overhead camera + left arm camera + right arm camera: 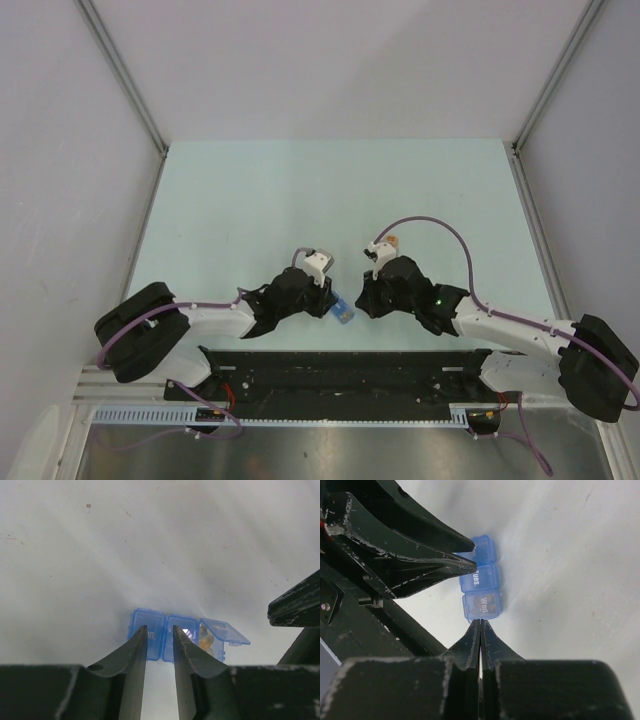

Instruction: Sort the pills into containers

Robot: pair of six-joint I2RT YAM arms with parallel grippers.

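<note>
The containers [344, 315] are a small blue three-compartment pill box [150, 627] [481, 577] on the pale table between both grippers. Amber pills [207, 641] [487, 604] lie in the end compartment marked "Wed.", whose lid stands slightly raised in the left wrist view. My left gripper [159, 632] [333, 303] is partly open. Its two fingertips [470, 565] sit on the box's edge, either side of the joint between the first and middle compartments, without pinching it. My right gripper [480, 622] [365, 300] is shut and empty, its tip in the air near the "Wed." compartment.
The black base rail [340, 365] runs on the near side of the grippers at the near table edge. Grey walls with aluminium posts [160, 150] [517, 148] enclose the pale green table [330, 190]. A purple cable [440, 225] loops above the right arm.
</note>
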